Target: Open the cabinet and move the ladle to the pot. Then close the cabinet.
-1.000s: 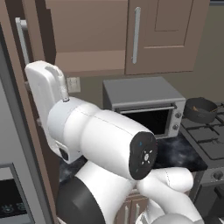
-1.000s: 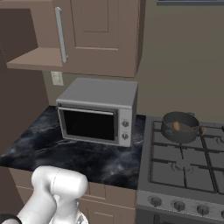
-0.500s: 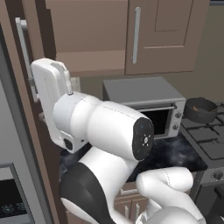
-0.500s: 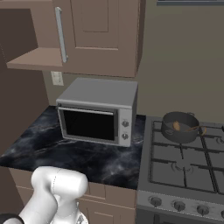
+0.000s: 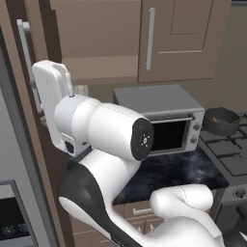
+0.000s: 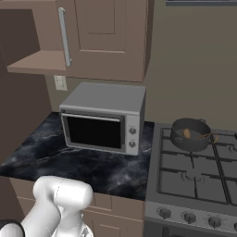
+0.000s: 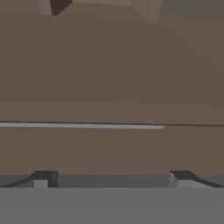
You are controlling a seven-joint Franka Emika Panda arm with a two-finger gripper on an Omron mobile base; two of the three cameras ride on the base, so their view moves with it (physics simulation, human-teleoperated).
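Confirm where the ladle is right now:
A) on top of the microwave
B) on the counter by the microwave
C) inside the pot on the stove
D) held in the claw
C: the ladle lies in the pot on the stove, its handle over the rim.

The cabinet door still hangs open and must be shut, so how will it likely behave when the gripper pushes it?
The cabinet door looks like a stiff wooden panel, so it should probably swing as one piece. Its silver handle may be slippery. The gripper is open, facing the door close up.
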